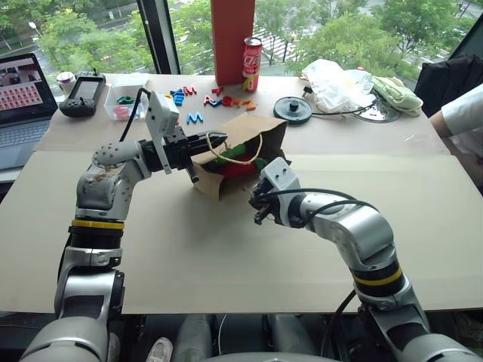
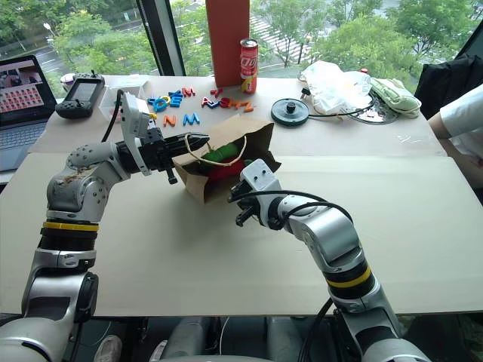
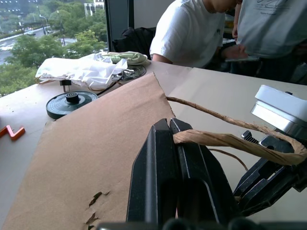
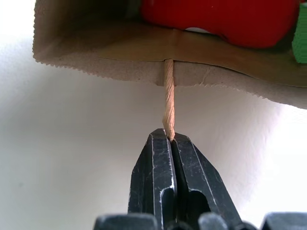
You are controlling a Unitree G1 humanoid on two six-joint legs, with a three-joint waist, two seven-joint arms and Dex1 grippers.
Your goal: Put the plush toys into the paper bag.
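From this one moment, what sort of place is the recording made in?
Probably an office or lab workspace on an upper floor: a laptop and handheld controller sit on a paper-covered table beside a window over treetops.

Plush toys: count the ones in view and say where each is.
2. The red chilli toy and the green toy both lie inside the paper bag, which is on its side on the table; more may be hidden deeper in the bag.
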